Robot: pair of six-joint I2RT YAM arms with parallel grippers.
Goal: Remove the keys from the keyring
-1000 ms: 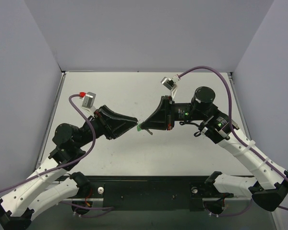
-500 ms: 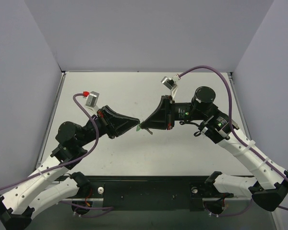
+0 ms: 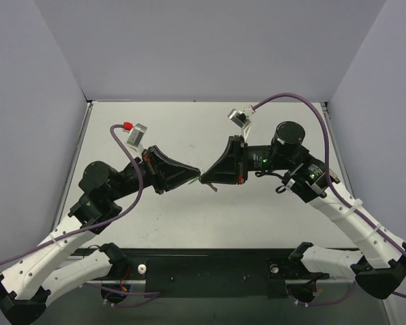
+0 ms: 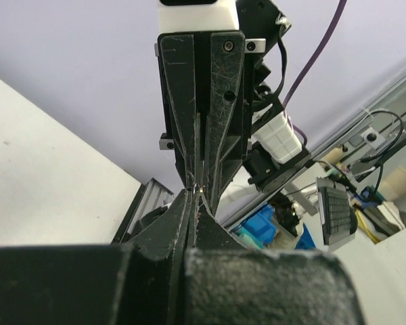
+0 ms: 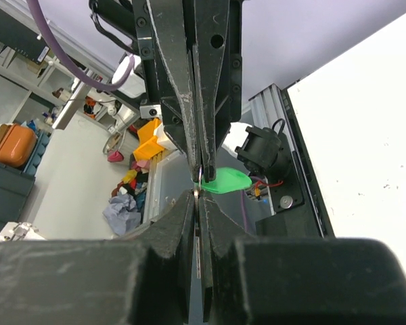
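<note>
We are over a pale, matte table [image 3: 271, 223], faintly speckled, with plain lavender-grey walls [image 3: 210, 47] closing it in on three sides. Past the table's edge, the right wrist view catches a cluttered workshop: an orange case [image 5: 13, 145], a yellow bin [image 5: 152, 145], and odds and ends heaped on a grey floor.

Mid-table and lifted clear of the surface, the two arms meet nose to nose. The left gripper [image 3: 195, 177] and the right gripper [image 3: 202, 179] are black plastic wedges, scuffed and scratched, each tapering to a narrow point. Glossy purple cables [image 3: 291, 96] loop off the wrists.

Both wrist views show the left gripper's jaws pressed flat together, and right at its tips sits the keyring [image 5: 228, 181]. Its bright green, smooth oval tag sticks out to one side, so we read that as a pinch on it. The right gripper's jaws are fully closed too, tip almost touching tip with the left. There is a tiny metallic glint where they meet, too small for us to say what the right one grips.

From above, a thin grey sliver, seemingly the key [image 3: 213, 187], juts out just beneath the right gripper's tip.
</note>
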